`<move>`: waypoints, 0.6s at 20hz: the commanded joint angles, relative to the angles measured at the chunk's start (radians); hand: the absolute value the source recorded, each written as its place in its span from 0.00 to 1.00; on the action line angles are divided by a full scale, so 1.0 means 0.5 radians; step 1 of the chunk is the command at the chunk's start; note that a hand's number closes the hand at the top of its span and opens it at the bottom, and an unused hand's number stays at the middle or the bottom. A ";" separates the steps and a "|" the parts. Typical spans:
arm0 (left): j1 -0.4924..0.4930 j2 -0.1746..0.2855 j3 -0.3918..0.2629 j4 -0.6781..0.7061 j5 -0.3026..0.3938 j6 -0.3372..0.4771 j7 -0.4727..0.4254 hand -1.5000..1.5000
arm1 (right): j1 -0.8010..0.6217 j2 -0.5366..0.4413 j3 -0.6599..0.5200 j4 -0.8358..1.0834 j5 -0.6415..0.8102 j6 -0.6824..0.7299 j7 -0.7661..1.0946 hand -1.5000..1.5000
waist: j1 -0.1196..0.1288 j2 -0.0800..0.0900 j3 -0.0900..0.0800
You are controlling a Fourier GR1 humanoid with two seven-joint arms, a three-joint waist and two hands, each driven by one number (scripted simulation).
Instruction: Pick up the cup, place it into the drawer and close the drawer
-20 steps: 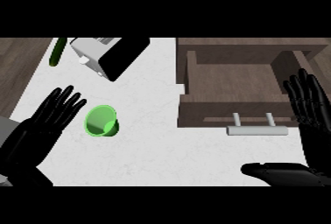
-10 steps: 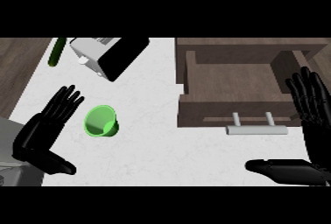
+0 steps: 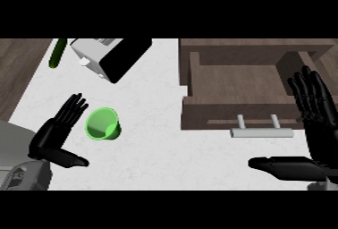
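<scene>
While the cup (image 3: pixel 102 124) sits centre-left, the left robot hand (image 3: pixel 57 133) spreads wide beside it; the right robot hand (image 3: pixel 321 136) is wide at the right edge.

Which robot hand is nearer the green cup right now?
Left. The left robot hand is open, just left of the green cup. The right robot hand is far off, at the right side of the open drawer.

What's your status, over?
Left hand open beside green cup. Right hand open by open drawer. Cup on counter, nothing between it and drawer.
</scene>
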 commanded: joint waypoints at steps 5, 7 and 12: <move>-0.408 0.096 0.072 0.967 -0.247 0.005 -0.569 0.00 | -0.068 -0.014 -0.042 -0.076 -0.089 0.046 0.118 0.00 | -0.027 0.008 -0.003; -0.475 0.116 0.077 1.136 -0.262 -0.025 -0.656 0.00 | -0.022 -0.021 -0.061 -0.087 -0.060 0.041 0.098 0.00 | -0.026 0.007 -0.002; -0.459 0.123 0.047 1.340 -0.341 0.006 -0.925 0.00 | -0.020 -0.042 -0.078 -0.121 -0.108 0.082 0.130 0.00 | -0.042 0.013 -0.005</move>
